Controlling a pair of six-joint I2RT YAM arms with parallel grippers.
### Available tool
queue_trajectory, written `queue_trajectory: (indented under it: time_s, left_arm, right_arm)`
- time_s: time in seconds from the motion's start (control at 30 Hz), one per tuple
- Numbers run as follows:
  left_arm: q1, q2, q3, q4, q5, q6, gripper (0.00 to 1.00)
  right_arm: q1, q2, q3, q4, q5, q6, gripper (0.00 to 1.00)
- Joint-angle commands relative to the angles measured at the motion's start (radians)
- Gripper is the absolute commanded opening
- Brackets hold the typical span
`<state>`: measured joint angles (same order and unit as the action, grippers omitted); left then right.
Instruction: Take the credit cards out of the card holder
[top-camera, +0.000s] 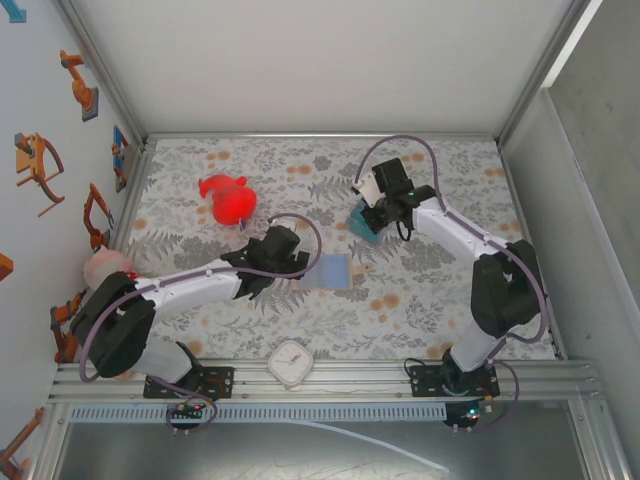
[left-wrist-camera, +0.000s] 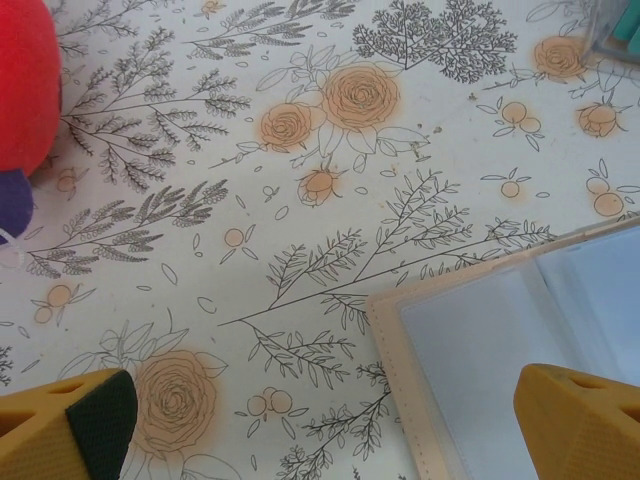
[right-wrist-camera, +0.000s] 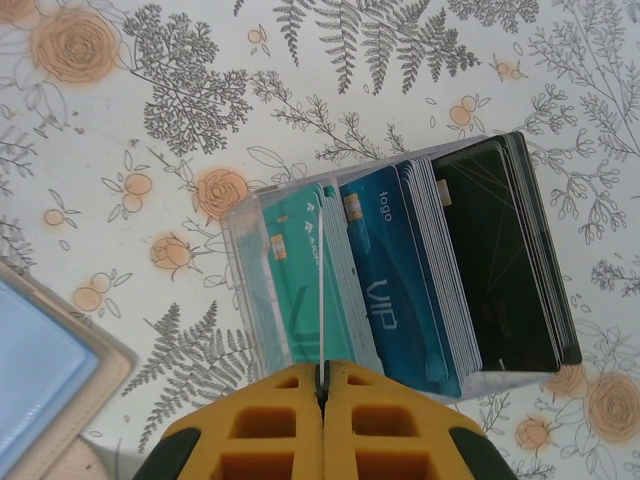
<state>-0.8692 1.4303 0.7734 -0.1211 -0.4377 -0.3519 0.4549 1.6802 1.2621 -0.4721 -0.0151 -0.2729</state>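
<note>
The wallet (top-camera: 328, 271) lies open and flat on the floral cloth mid-table, blue lining up. The pockets I can see from my left wrist look bare, so I judge the emptying mostly or wholly done. The cards (right-wrist-camera: 385, 290) stand on edge, teal, blue and black, packed in a clear box (right-wrist-camera: 250, 280) near the wallet, beyond it to the right. My right gripper (right-wrist-camera: 322, 385) hangs just over that box, fingers pressed together. A thin pale line runs from between them into the teal stack (a last card edge-on or a divider, I cannot tell). My left gripper (left-wrist-camera: 320, 440) hovers spread wide at the wallet's left edge, holding nothing. Left, I think: checking the hidden pockets.
</note>
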Motion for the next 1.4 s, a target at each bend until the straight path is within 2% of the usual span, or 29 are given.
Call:
queue_trajectory:
  time_s: [0.0,0.3,1.03,1.37]
  left_arm:
    - [0.004,-0.044,-0.026,-0.024,-0.028,-0.022,0.97]
    - [0.004,-0.068,-0.033,-0.036,-0.037,-0.031,0.97]
    - [0.004,-0.083,-0.031,-0.051,-0.065,-0.029,0.97]
    - [0.008,-0.106,-0.033,-0.067,-0.092,-0.019,0.97]
  right_arm:
    - [-0.015,0.027,0.049,-0.033,-0.032,-0.068,0.0]
    - [-0.05,0.081,0.078,-0.034,-0.154,-0.11,0.0]
    - [-0.076,0.21,0.146,-0.124,-0.169,-0.138,0.0]
    - [-0.075,0.156,0.136,-0.122,-0.148,-0.124,0.22]
